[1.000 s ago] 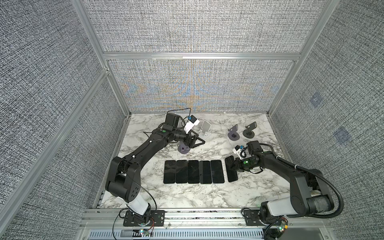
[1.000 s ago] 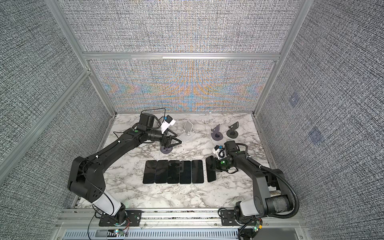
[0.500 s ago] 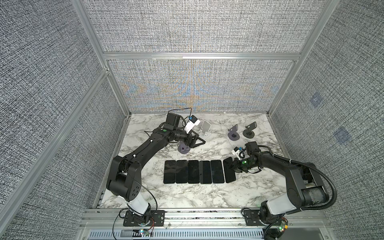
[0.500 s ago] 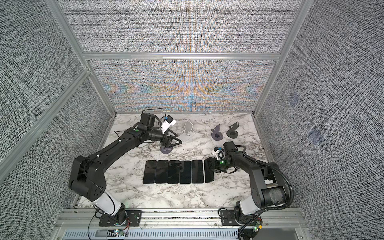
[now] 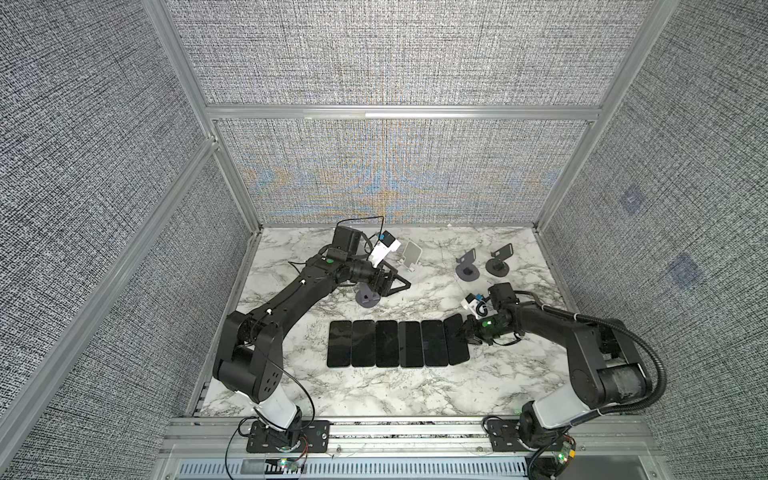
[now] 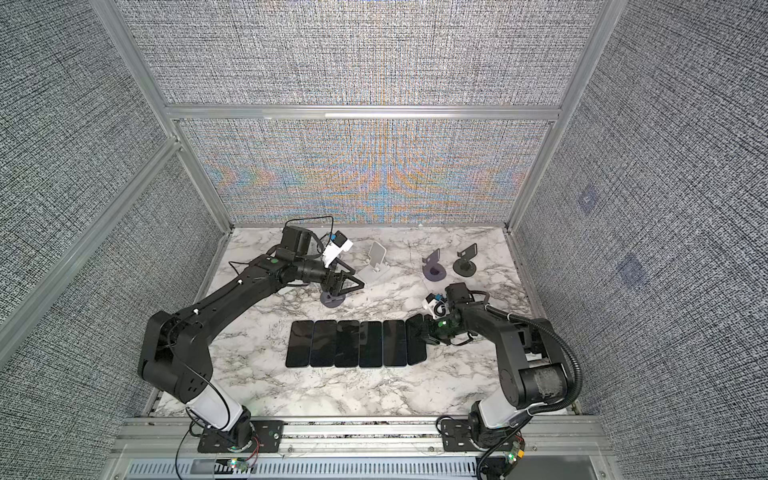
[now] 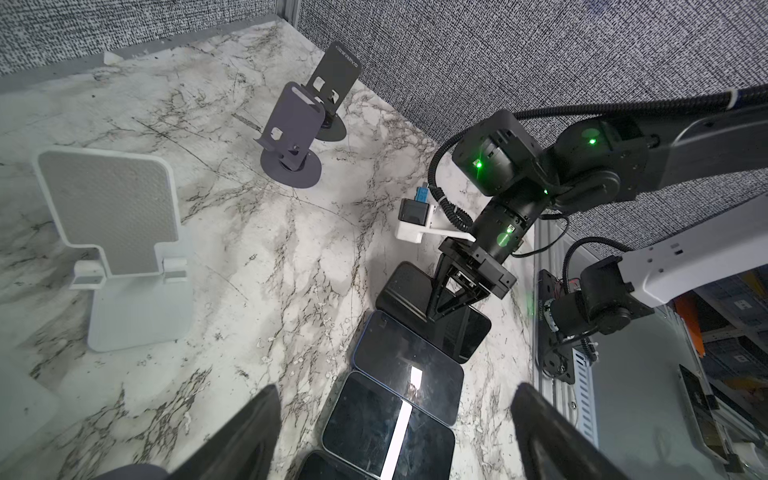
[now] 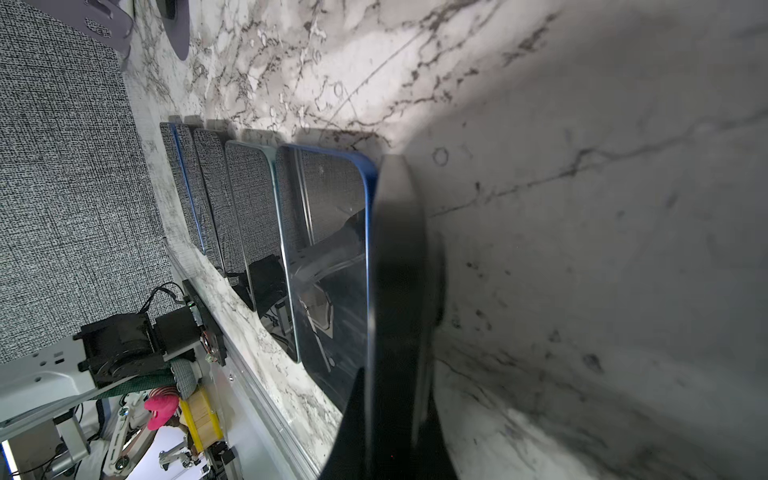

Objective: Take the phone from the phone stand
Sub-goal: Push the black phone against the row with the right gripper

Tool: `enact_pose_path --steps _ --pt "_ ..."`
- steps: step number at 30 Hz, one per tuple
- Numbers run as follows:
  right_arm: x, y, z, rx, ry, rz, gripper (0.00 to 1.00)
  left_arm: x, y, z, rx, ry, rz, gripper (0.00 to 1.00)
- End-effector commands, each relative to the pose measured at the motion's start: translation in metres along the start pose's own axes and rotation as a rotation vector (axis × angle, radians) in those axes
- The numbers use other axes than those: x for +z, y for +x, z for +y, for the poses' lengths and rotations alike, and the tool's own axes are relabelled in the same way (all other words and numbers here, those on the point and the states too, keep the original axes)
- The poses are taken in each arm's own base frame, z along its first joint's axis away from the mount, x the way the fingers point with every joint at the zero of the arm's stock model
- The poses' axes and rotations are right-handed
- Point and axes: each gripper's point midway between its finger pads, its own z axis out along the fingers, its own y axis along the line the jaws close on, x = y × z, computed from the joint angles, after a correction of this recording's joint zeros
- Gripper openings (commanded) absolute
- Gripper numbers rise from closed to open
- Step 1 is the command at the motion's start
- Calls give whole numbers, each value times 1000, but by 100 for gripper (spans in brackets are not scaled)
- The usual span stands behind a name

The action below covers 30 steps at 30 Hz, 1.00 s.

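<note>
The right gripper [image 5: 468,332] holds between its fingers the askew phone [image 5: 456,345] at the right end of the row of phones [image 5: 386,343] at mid-frame on the table [image 5: 415,395], while the left gripper [image 5: 388,286] hangs spread over a purple stand [image 5: 368,300], partly hiding it; print on the black stand [image 7: 338,68] is unreadable.

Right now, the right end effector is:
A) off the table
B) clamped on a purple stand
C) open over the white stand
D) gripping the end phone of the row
D: the right end effector is gripping the row's end phone.
</note>
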Motion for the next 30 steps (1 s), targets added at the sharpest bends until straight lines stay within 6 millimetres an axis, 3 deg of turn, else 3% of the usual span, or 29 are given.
enact_pose_path --steps 1,9,30 --pt "0 -6 -6 -26 38 -20 2 0 -1 0 8 5 5 87" --pt "-2 -7 -5 -28 47 -21 23 2 1 -1 7 9 15 87" --pt "-9 0 -7 -13 100 -11 41 3 4 -2 17 5 31 87"
